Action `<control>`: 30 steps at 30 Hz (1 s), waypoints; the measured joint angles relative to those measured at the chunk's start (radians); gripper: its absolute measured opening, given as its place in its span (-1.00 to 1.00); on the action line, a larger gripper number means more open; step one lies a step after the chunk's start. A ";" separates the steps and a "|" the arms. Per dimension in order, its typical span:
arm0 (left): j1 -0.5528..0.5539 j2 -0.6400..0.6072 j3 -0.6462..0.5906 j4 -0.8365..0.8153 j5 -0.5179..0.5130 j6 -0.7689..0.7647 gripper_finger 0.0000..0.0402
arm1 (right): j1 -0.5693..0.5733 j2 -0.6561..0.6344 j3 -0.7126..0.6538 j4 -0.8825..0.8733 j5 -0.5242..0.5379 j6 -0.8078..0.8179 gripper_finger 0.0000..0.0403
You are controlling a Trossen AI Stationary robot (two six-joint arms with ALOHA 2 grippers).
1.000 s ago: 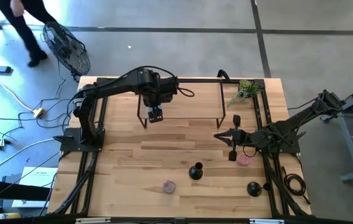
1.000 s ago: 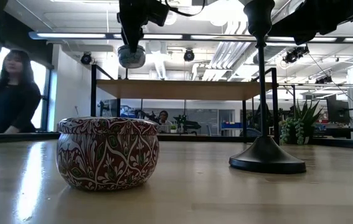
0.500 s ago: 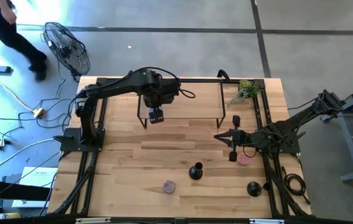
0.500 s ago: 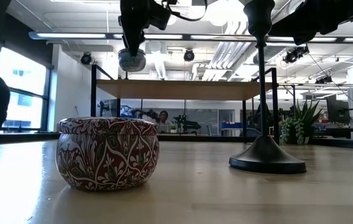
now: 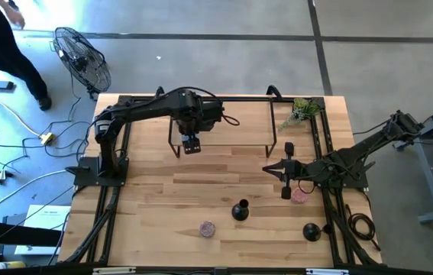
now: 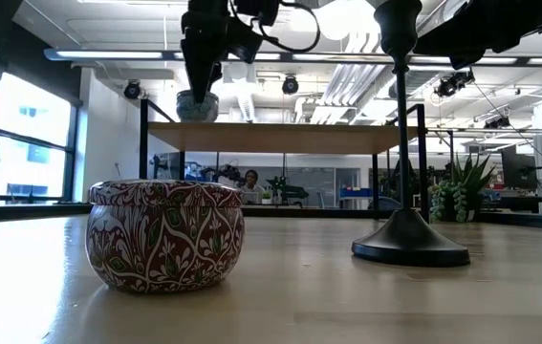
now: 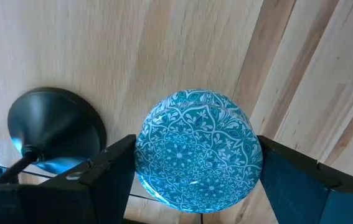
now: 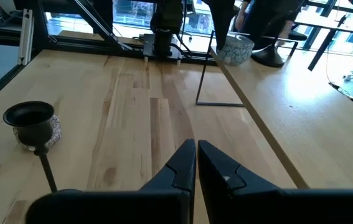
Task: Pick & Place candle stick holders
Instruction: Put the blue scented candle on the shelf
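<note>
My left gripper point(image 5: 192, 143) is shut on a blue patterned round tin point(image 7: 198, 152) over the raised wooden shelf point(image 6: 280, 136) at the table's far side. One black candle stick holder stands on the shelf beside the tin, and its domed base point(image 7: 55, 130) shows in the left wrist view. A second holder point(image 5: 240, 210) stands on its base at the table's near middle. A third point(image 5: 311, 231) stands at the near right. My right gripper point(image 5: 268, 168) is shut and empty at the table's right. My left gripper pinches the blue tin by its round side wall point(image 7: 144, 163) between its two fingers point(image 7: 111, 171), one on each opposite side. The fingers come from above, pointing down. The tin is upright, lid up, at the shelf's top point(image 6: 197, 103); whether it rests there I cannot tell.
A red patterned tin point(image 5: 207, 228) sits at the near middle and a pink tin point(image 5: 298, 195) below my right arm. A small plant point(image 5: 302, 111) stands at the far right corner. The shelf's thin metal legs point(image 5: 274, 145) stand on the table. A floor fan point(image 5: 82, 57) is beyond the far left.
My left gripper has gone down with the blue tin toward the shelf's top, still shut on it. The tin stays upright. A person beyond the table's far left corner has come nearer.
</note>
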 joint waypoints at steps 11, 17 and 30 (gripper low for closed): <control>0.000 0.000 -0.013 0.003 -0.095 0.000 0.44 | 0.000 0.000 0.000 0.000 0.000 0.000 -0.94; 0.000 0.000 -0.013 0.003 -0.064 -0.002 0.44 | 0.000 0.000 0.000 0.000 0.000 0.000 -0.94; 0.000 0.000 -0.013 -0.002 -0.023 0.016 0.44 | 0.000 0.000 0.000 0.000 0.000 0.004 -0.94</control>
